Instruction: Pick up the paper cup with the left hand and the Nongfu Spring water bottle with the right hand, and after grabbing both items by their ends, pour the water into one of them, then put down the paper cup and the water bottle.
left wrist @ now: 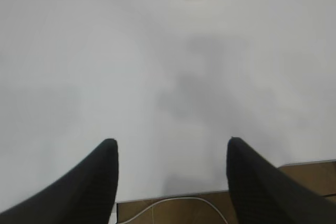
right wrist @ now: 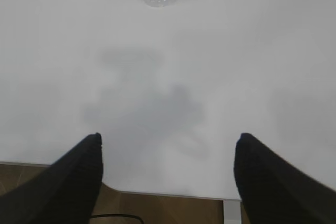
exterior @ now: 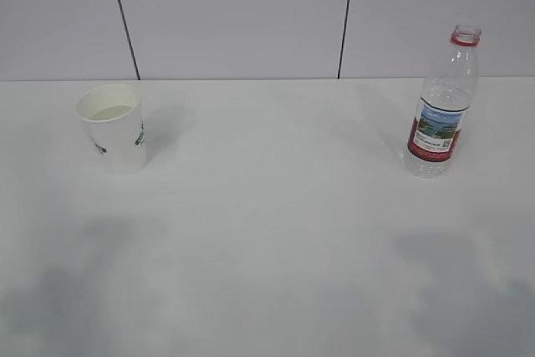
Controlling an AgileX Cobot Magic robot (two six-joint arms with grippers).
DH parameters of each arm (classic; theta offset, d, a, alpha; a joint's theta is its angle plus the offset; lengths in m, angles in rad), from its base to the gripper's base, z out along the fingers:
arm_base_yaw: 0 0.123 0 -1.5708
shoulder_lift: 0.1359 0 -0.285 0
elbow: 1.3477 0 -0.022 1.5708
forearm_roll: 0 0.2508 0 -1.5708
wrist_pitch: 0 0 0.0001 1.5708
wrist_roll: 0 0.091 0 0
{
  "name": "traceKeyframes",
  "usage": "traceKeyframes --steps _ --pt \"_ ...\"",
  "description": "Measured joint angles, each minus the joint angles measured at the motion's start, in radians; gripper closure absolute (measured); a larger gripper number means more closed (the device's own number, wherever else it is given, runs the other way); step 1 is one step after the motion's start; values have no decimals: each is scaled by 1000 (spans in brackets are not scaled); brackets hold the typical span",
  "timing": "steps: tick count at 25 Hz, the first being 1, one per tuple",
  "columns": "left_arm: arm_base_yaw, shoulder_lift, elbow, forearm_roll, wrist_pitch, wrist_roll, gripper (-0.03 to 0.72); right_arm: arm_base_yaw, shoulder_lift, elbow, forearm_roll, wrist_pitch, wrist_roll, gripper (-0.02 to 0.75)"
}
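Standing apart on the white surface (exterior: 267, 232), the paper cup (exterior: 114, 126) and the Nongfu Spring water bottle (exterior: 443, 106) are both upright and both untouched by any jaws, the cup at the far left and the bottle at the far right. The exterior view shows a pale disc of something inside the cup, which may be the water, though I cannot tell for sure; the bottle has no cap and looks nearly empty, its clear ribbed body showing little or no liquid. From that I judge the pour is most likely done and both things set down, so only drawing the arms clear would remain; an early moment before any pick-up would look much the same, apart from the liquid in the cup. The left gripper (left wrist: 172, 153) holds its jaws spread wide over the near edge of the surface, pinching nothing, with only the base of the cup in sight at the top of the left wrist view. The right gripper (right wrist: 168, 148) likewise has its jaws spread and empty, well short of the bottle, whose lower end and red label peek in at the top of the right wrist view. Neither arm appears in the exterior view, only soft shadows near the front; the wrist views alone show the jaws, the near edge and brown floor below it, while only the exterior view shows the cup's inside and the bottle's open neck.
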Motion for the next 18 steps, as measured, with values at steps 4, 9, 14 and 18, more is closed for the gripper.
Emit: traceKeyframes --steps 4,9,14,18 --pt "0 0 5 2 -8 0 211 0 0 1 0 0 0 152" --pt "0 0 5 4 -13 0 214 0 0 11 0 0 0 152" --pt "0 0 5 4 -13 0 218 0 0 11 0 0 0 153" --pt "0 0 5 4 -13 0 222 0 0 13 0 0 0 153"
